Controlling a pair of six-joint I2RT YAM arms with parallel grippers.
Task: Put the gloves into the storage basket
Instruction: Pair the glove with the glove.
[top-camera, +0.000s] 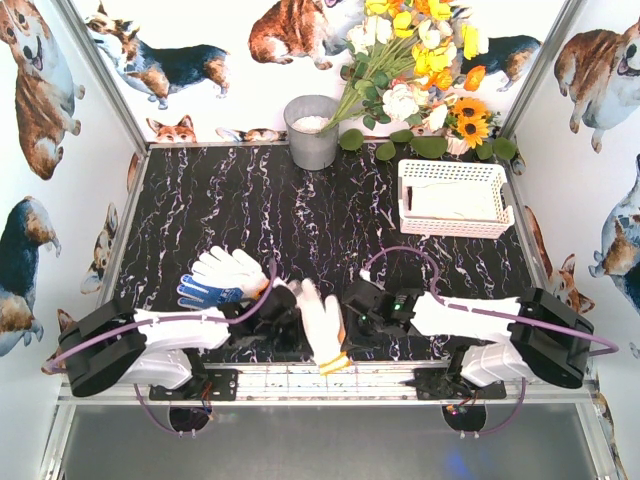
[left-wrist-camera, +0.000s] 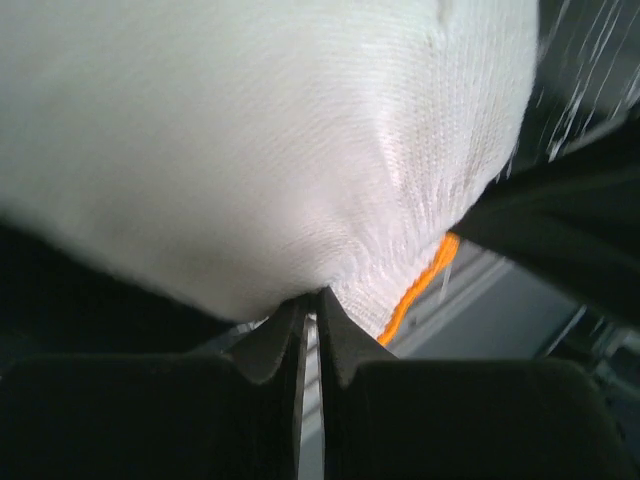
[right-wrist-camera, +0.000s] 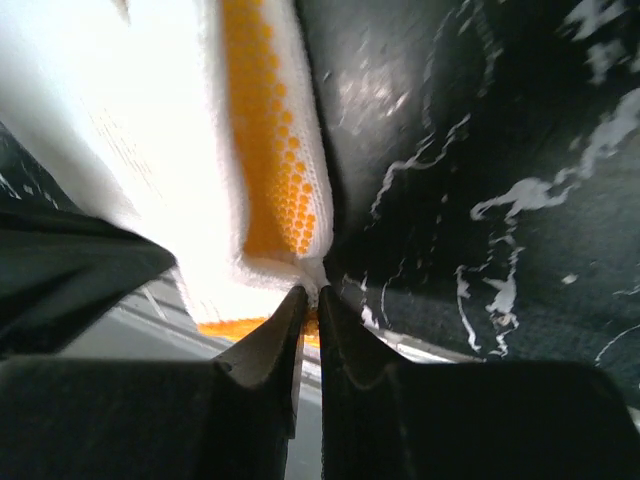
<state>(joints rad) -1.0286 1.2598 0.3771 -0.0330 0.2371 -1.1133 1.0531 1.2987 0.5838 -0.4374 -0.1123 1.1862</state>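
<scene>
Pinching one white glove (top-camera: 322, 325) near its orange cuff, my left tool (left-wrist-camera: 310, 305) is pressed almost together; my right tool (right-wrist-camera: 308, 300) likewise nips its yellow-dotted edge.

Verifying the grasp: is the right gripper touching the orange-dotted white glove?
Touching. The right wrist view shows the right gripper pinching the edge of the orange-dotted white glove.

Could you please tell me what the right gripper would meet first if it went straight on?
The yellow-dotted glove, already against its closed fingertips; beyond that, probably the table top, though depth is unclear.
</scene>
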